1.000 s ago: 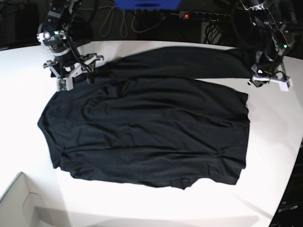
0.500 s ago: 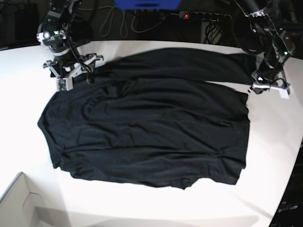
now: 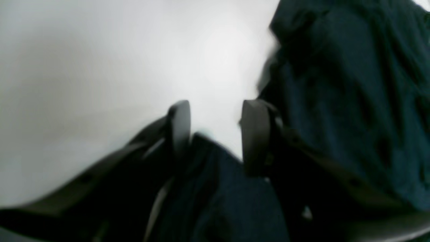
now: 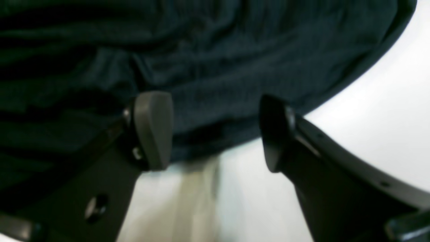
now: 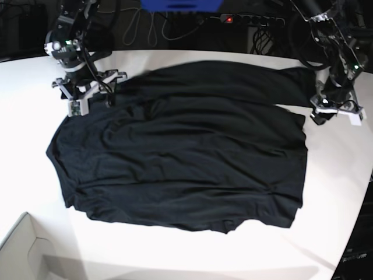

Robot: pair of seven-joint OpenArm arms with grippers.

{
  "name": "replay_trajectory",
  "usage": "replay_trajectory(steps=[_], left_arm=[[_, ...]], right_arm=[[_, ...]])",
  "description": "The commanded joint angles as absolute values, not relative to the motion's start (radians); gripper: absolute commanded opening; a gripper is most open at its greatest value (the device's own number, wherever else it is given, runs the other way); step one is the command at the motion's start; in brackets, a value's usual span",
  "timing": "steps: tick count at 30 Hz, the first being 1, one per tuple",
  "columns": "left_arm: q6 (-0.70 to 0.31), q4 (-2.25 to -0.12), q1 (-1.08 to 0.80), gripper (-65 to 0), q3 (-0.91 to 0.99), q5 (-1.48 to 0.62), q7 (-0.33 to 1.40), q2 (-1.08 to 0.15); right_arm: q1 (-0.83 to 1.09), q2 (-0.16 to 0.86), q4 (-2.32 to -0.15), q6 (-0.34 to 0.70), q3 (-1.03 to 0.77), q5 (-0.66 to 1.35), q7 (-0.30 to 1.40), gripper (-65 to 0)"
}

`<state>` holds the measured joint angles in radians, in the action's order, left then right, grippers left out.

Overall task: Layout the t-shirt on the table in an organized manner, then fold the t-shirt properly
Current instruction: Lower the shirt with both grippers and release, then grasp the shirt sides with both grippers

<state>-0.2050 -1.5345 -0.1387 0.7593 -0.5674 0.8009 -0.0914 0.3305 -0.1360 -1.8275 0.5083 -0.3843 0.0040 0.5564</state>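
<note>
The black t-shirt [image 5: 180, 149] lies spread wide on the white table [image 5: 29, 116], wrinkled, with a folded band along its far edge. My left gripper [image 5: 337, 114] hangs at the shirt's right end, just off the cloth. In the left wrist view this gripper [image 3: 216, 131] is open, with white table showing between the fingertips [image 3: 255, 134] and the t-shirt [image 3: 352, 101] beside and under them. My right gripper [image 5: 92, 99] hovers over the shirt's far left corner. Seen from its own wrist, that gripper [image 4: 215, 134] is wide open above the t-shirt [image 4: 235, 53], holding nothing.
A pale box corner [image 5: 23, 251] sits at the near left. Cables and a power strip [image 5: 250, 19] lie behind the table, next to a blue object [image 5: 180, 4]. The table's edge curves away at the right [image 5: 364, 192].
My left gripper has gone from shut to open, letting go of the shirt's right end, and has drifted slightly down and right. The right arm has barely moved.
</note>
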Motion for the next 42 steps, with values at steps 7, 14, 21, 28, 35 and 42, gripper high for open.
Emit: replay_trajectory(steps=[7,14,21,28,35,42], left_arm=[[-0.208,-1.494,-0.051,-40.3,0.713,-0.573,0.776,-0.076],[-0.206,-1.419,-0.022,-40.4,0.61,-0.51,0.769,-0.074],[-0.205,-1.366,-0.039,-40.4,0.611,-0.496,0.771,-0.113],[-0.213,-1.365,-0.101,-40.4,0.676,-0.484,0.78,-0.127],[-0.217,-1.434,-0.131,-40.4,0.716,-0.486,0.783,-0.122],[-0.217,-1.649,-0.179,-40.4,0.717,-0.486,0.783,-0.074]], right_arm=[[0.32,-0.134,-1.851,0.51,-0.383,0.016,0.533,-24.0],[0.32,-0.114,-1.851,0.51,-0.381,0.016,0.533,-24.0],[0.321,-0.096,-1.851,0.51,-0.371,0.016,0.535,-24.0],[0.321,-0.097,-1.851,0.51,-0.371,0.016,0.536,-24.0],[0.321,-0.097,-1.851,0.51,-0.371,0.016,0.535,-24.0],[0.285,-0.091,-1.879,0.51,-0.371,0.018,0.541,-24.0]])
